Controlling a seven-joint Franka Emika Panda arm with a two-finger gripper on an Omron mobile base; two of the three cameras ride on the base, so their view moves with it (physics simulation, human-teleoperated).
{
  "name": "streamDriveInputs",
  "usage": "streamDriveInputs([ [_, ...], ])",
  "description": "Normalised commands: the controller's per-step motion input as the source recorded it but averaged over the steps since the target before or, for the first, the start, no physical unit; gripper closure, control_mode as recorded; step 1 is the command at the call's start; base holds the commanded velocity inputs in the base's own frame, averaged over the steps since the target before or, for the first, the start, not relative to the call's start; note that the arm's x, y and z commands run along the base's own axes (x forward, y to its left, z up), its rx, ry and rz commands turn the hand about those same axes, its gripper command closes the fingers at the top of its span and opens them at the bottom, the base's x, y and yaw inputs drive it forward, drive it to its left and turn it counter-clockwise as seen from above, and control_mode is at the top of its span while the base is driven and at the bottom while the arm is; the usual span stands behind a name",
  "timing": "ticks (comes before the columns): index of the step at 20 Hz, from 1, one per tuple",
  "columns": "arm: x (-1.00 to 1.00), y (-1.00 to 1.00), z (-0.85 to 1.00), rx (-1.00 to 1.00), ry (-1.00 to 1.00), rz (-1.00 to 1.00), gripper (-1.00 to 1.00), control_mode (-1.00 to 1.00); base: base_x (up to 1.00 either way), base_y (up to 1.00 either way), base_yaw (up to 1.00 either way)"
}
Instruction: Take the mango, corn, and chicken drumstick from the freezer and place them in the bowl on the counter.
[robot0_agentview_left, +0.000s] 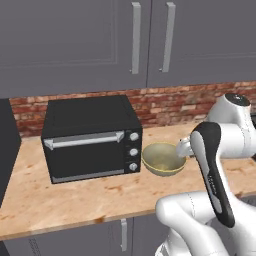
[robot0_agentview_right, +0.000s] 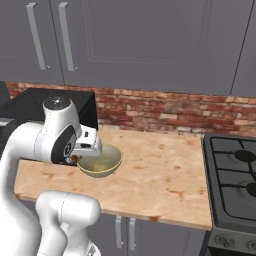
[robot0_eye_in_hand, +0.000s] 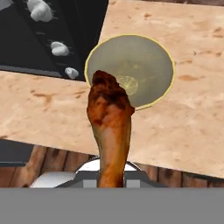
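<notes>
My gripper (robot0_agentview_right: 80, 155) is shut on the chicken drumstick (robot0_eye_in_hand: 109, 127), a lumpy brown piece seen lengthwise in the hand view. Its thick end hangs over the near rim of the bowl (robot0_eye_in_hand: 131, 70). The olive-yellow bowl (robot0_agentview_left: 163, 159) (robot0_agentview_right: 100, 161) sits on the tan counter (robot0_agentview_left: 75, 200), just right of the toaster oven, and looks empty. My hand hovers at the bowl's right rim in the left base view. The mango and the corn are out of view. A dark slab (robot0_agentview_left: 6, 150) stands at the counter's far left; I cannot tell whether it is the freezer.
A black toaster oven (robot0_agentview_left: 90, 140) (robot0_eye_in_hand: 43, 35) stands close to the left of the bowl. Grey wall cupboards (robot0_agentview_left: 135, 35) hang above a brick backsplash. A black gas stove (robot0_agentview_right: 235, 170) borders the counter on the right, with bare worktop (robot0_agentview_right: 165, 165) between it and the bowl.
</notes>
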Motion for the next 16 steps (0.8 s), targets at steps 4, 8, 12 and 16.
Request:
streamDriveInputs([
  [4, 0.78, -0.01, -0.72, 0.00, 0.00, 0.14, 1.00, -1.00, 0.00, 0.00, 0.00],
  [8, 0.70, 0.00, -0.50, 0.00, 0.00, 0.08, 1.00, -1.00, 0.00, 0.00, 0.00],
  [12, 0.58, -0.01, -0.45, 0.00, 0.03, 0.08, 1.00, -1.00, 0.00, 0.00, 0.00],
  [16, 0.64, 0.00, -0.45, 0.00, 0.04, 0.09, 1.00, -1.00, 0.00, 0.00, 0.00],
])
